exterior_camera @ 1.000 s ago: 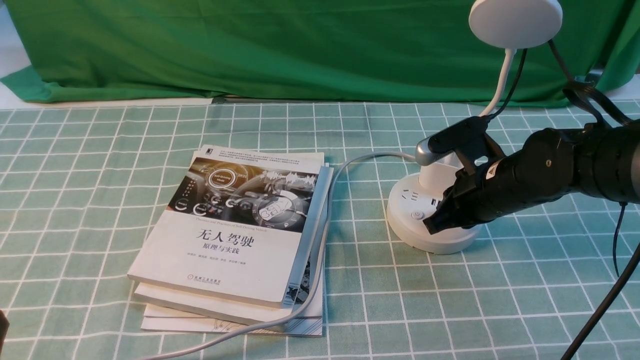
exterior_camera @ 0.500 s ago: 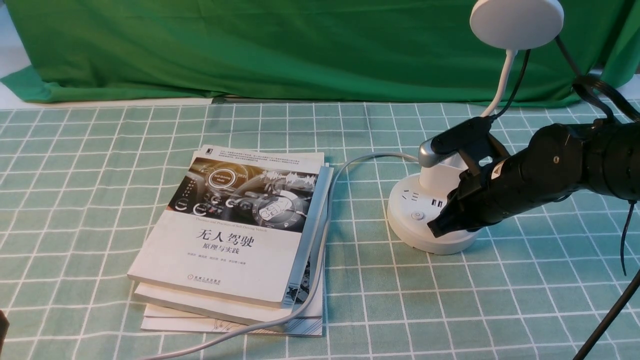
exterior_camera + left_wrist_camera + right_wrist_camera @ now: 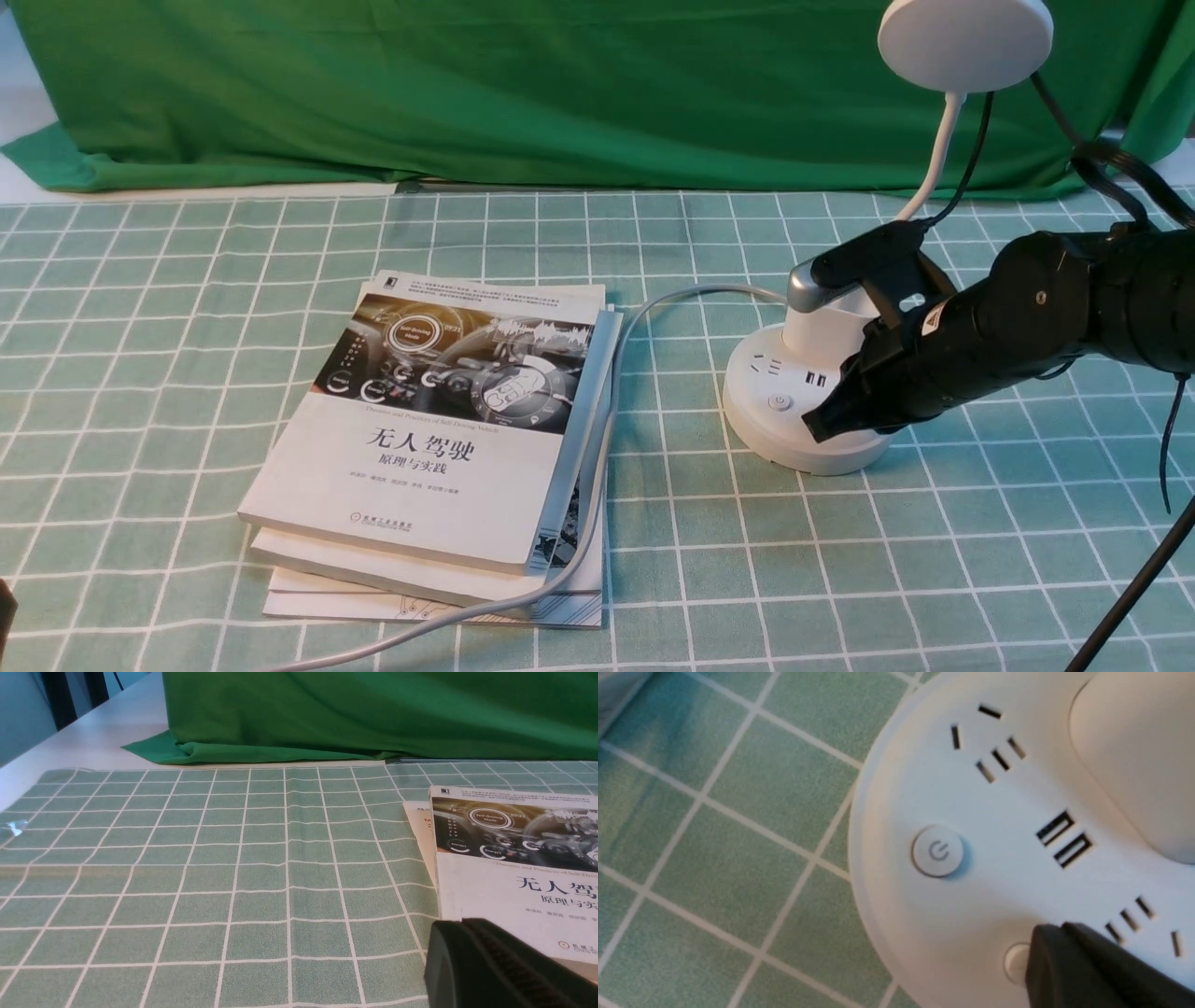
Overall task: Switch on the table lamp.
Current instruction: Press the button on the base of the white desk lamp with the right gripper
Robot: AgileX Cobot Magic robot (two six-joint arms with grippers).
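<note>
The table lamp stands at the right: round white head point(image 3: 964, 42) up high, thin gooseneck point(image 3: 938, 154), cup-shaped holder point(image 3: 822, 327) and round base point(image 3: 775, 443). No glow shows under the head. The base carries sockets and a power button point(image 3: 937, 850), also seen in the front view point(image 3: 778, 402). My right gripper point(image 3: 814, 429) is shut, slanting down onto the base's near side. In the right wrist view its tips point(image 3: 1057, 933) half cover a second small button point(image 3: 1014, 962). My left gripper point(image 3: 460, 926) is shut and empty, low beside the books.
A stack of books point(image 3: 439, 439) lies left of the lamp, with the lamp's grey cord point(image 3: 597, 485) running along its right edge. Green cloth point(image 3: 467, 93) hangs at the back. A black cable point(image 3: 1130, 588) crosses the lower right corner.
My right gripper has slid a little to the right across the lamp base and stayed shut. Lamp and books have not moved.
</note>
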